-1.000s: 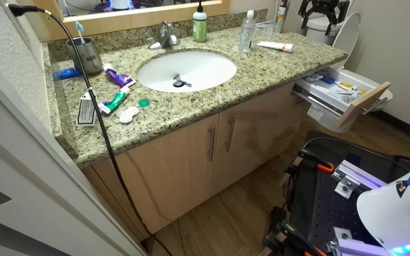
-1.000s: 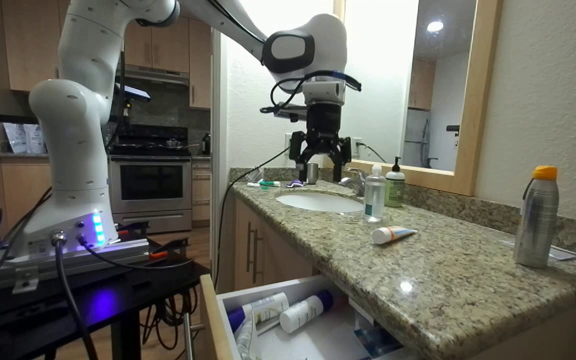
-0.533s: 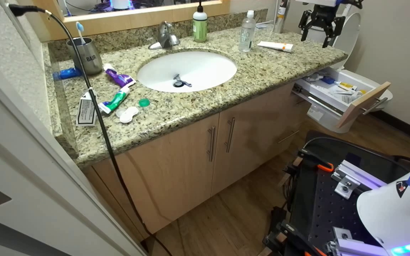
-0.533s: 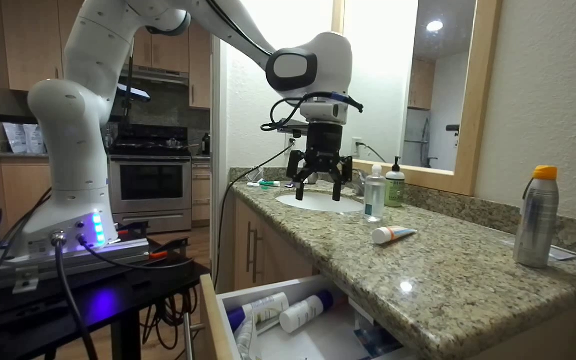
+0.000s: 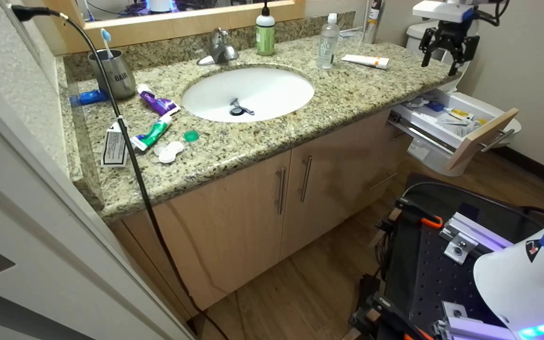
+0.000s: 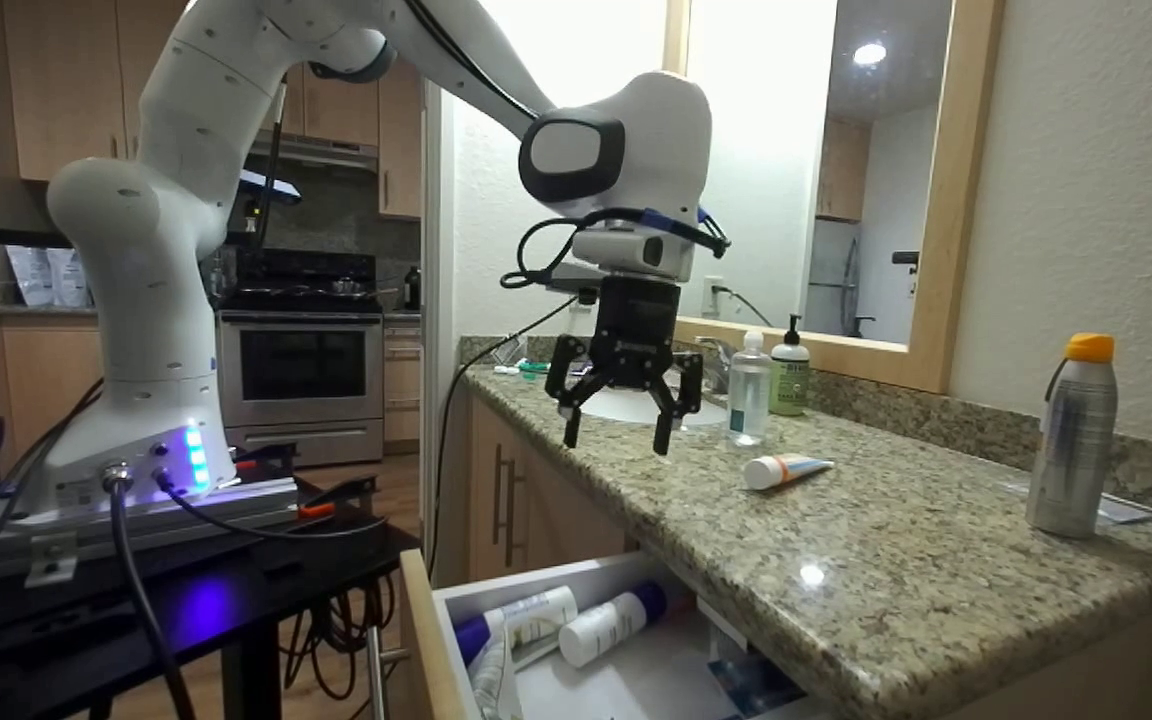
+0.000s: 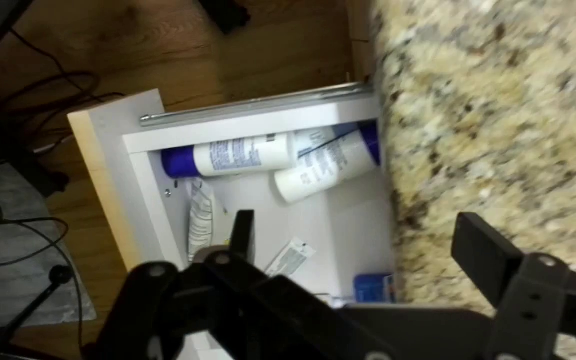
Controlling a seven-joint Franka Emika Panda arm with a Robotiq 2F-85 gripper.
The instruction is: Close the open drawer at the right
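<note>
The drawer stands open at the right end of the vanity. Its tan front panel (image 5: pixel 482 139) with a metal bar handle (image 5: pixel 497 140) faces out from the cabinet. In the other views the drawer's panel edge shows at the lower part (image 6: pixel 431 640) and at the left (image 7: pixel 108 190). White bottles with purple caps (image 7: pixel 248 154) and a blue item (image 7: pixel 373 288) lie inside. My gripper (image 5: pixel 439 66) is open and empty, pointing down above the drawer. It also shows in an exterior view (image 6: pixel 617 436) and the wrist view (image 7: pixel 355 231), one finger over the drawer, one over granite.
The granite counter (image 7: pixel 473 125) overhangs the drawer's inner end. A clear bottle (image 6: pixel 748 395), a white tube (image 6: pixel 786 468) and a spray can (image 6: pixel 1073 440) stand or lie on it. The black robot cart (image 5: pixel 435 274) is close to the drawer front. A toilet (image 5: pixel 416 38) is beyond.
My gripper has come down and moved outward from the counter toward the drawer, staying open. The wrist has tilted slightly. The drawer has not moved.
</note>
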